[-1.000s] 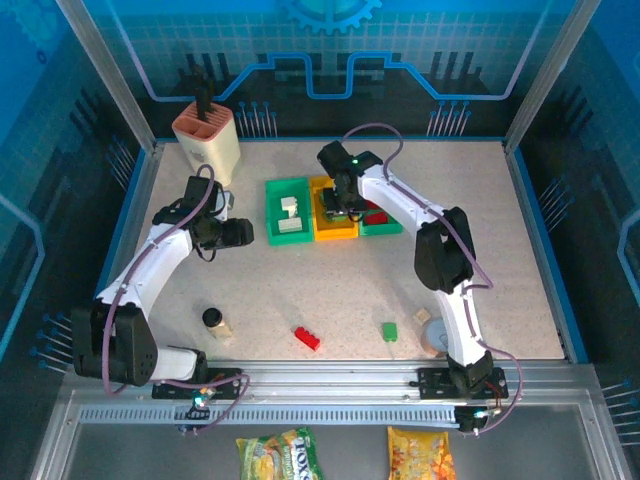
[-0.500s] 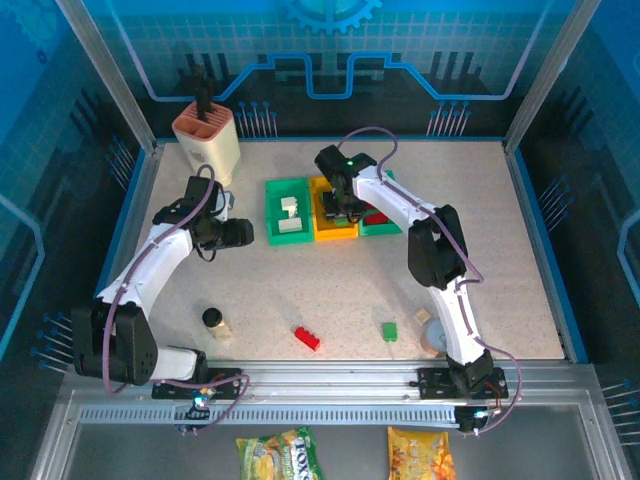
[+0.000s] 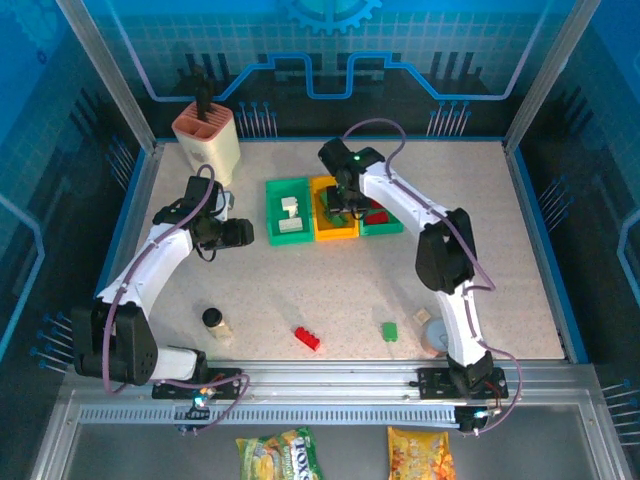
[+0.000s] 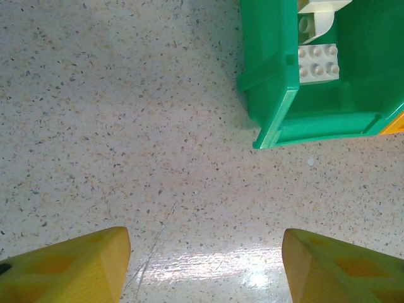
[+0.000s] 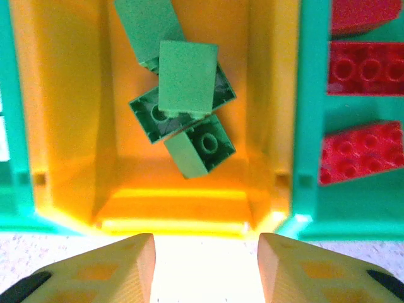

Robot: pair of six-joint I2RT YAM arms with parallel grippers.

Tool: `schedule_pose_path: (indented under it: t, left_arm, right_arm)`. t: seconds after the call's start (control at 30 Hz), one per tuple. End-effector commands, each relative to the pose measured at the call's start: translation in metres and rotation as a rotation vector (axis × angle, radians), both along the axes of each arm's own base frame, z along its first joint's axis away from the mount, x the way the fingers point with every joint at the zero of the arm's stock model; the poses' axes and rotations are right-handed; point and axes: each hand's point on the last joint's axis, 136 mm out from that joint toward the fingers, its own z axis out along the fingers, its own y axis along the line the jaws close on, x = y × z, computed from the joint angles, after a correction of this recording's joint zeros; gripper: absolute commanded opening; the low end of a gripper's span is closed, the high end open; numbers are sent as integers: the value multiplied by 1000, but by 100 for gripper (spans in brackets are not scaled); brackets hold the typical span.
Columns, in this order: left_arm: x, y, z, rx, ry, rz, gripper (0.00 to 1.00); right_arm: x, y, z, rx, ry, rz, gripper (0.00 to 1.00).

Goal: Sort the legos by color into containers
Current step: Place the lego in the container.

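Note:
Three containers stand in a row at mid-table: a green bin (image 3: pixel 272 215) with white legos (image 4: pixel 319 63), a yellow-orange bin (image 3: pixel 335 235) with green legos (image 5: pixel 186 107), and a second green bin (image 3: pixel 385 231) with red legos (image 5: pixel 363 151). My right gripper (image 5: pixel 206 265) hovers open over the near end of the yellow-orange bin (image 5: pixel 63 126), nothing between its fingers. My left gripper (image 4: pixel 205 259) is open over bare table just left of the green bin (image 4: pixel 271 82). A loose red lego (image 3: pixel 307 338) and a loose green lego (image 3: pixel 389 331) lie near the front edge.
A tall beige slotted holder (image 3: pixel 207 140) stands at the back left. A black-capped bottle (image 3: pixel 214 322) sits front left. A grey cup (image 3: pixel 437 335) is beside the right arm's base, with a small pale piece (image 3: pixel 422 316) next to it.
The right gripper's jaws have parted over the yellow-orange bin, and that arm swayed slightly left and back. The left arm has not moved.

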Motion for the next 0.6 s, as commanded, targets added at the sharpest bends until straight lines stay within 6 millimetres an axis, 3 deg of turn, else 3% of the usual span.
schedule_pose_path:
  t: [0.0, 0.3, 0.57]
  left_arm:
    - [-5, -7, 4, -38, 35, 12, 66]
    - [-28, -40, 11, 1, 92, -23, 66]
    - [-67, -85, 5, 59, 155, -15, 66]
  right_arm:
    - [-20, -10, 32, 20, -34, 9, 48]
    - [-68, -34, 36, 41, -6, 35, 47]
    - [-96, -69, 16, 44, 31, 17, 47]
